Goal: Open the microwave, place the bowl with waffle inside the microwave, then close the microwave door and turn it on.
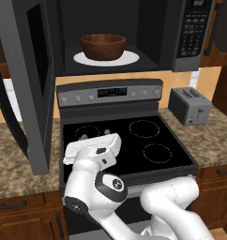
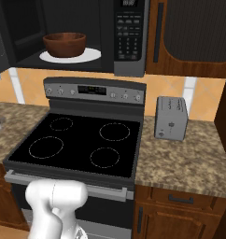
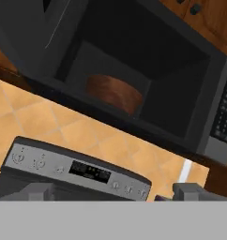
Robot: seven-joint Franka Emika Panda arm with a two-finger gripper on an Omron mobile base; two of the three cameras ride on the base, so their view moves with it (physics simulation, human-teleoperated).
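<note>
The microwave (image 1: 181, 47) hangs above the stove with its door (image 1: 35, 84) swung wide to the left. Inside, the reddish-brown bowl (image 1: 103, 46) sits upright on the white turntable (image 1: 129, 58); it is also in the right base view (image 2: 64, 44) and the hand view (image 3: 114, 93). The bowl's wall hides the waffle. My gripper (image 1: 93, 146) hovers low over the stove's front left, well below the microwave and apart from the bowl. In the hand view its fingertips (image 3: 38, 191) stand wide apart with nothing between them, so the gripper (image 3: 114, 194) is open.
The keypad (image 2: 129, 35) is on the microwave's right side. A black-topped stove (image 2: 82, 140) with a knob panel (image 1: 110, 93) lies below. A grey toaster (image 1: 189, 105) stands on the granite counter (image 2: 180, 158) to the right. Wooden cabinets (image 2: 194, 32) flank the microwave.
</note>
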